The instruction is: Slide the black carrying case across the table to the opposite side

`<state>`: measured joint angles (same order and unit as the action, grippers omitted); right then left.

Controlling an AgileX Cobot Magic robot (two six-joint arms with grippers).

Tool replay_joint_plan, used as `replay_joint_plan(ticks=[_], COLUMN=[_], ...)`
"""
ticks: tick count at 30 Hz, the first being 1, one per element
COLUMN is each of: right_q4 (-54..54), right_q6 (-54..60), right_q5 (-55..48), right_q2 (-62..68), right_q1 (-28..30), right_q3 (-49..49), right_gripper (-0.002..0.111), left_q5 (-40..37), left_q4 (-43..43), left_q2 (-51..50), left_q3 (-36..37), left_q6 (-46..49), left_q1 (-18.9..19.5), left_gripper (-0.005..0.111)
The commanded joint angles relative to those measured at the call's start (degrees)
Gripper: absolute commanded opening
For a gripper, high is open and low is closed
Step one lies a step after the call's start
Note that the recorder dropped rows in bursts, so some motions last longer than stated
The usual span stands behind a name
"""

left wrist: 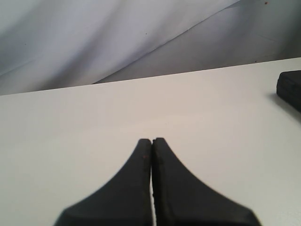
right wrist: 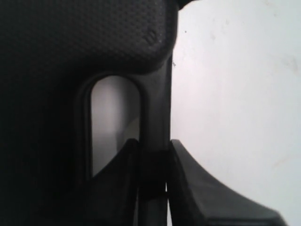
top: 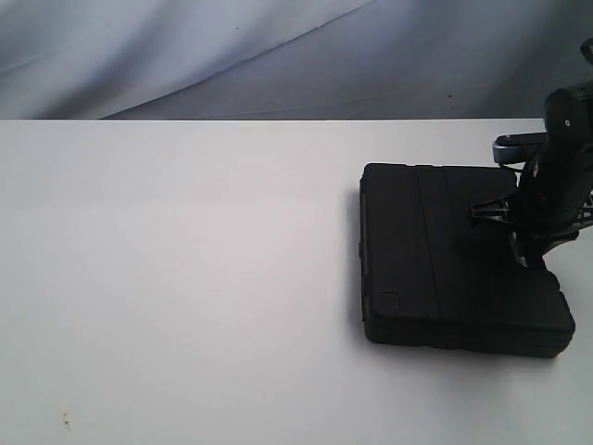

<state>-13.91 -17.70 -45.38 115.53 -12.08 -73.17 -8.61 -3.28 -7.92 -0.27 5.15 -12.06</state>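
**Markings.** A small embossed mark sits near one corner of the case, but it is too blurred to read. In the exterior view, a faint square outline on the lid's near left corner is also illegible.

**Position.** The case is black and textured. It lies flat on the white bench, in the right half of the exterior view, with its right end close to the bench's right edge. A small speck marks the bench at the near left. Grey cloth hangs behind.

**Right gripper.** The right arm comes down at the middle of the case's right end. The right wrist view shows the right gripper clenched on the thin bar of the handle. One of its fingers is inside the handle opening and the other is outside. Both touch the bar, and the gap between them is no wider than the bar.

**Left gripper.** The left gripper is closed tip to tip and grasps nothing, over bare bench. Only a corner of the case shows at the edge of its view, well apart from the gripper.
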Motion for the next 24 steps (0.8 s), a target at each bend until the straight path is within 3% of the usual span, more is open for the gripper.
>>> replay_joint_plan(ticks=[1,24], right_q4=[-2.34,-2.12], right_q6=[0.42,0.93], right_q5=[-1.15,-0.64], right_q2=[-0.77,-0.77], right_q1=[1.19,1.54], right_q3=[0.16,0.16], right_gripper=[0.000,0.000], left_q5=[0.62,0.62], left_q4=[-0.03,-0.03], left_q2=[0.38,0.38], left_q3=[0.27,0.27], left_q6=[-0.16,-0.16], left_q1=[0.15,0.15], left_gripper=[0.000,0.000])
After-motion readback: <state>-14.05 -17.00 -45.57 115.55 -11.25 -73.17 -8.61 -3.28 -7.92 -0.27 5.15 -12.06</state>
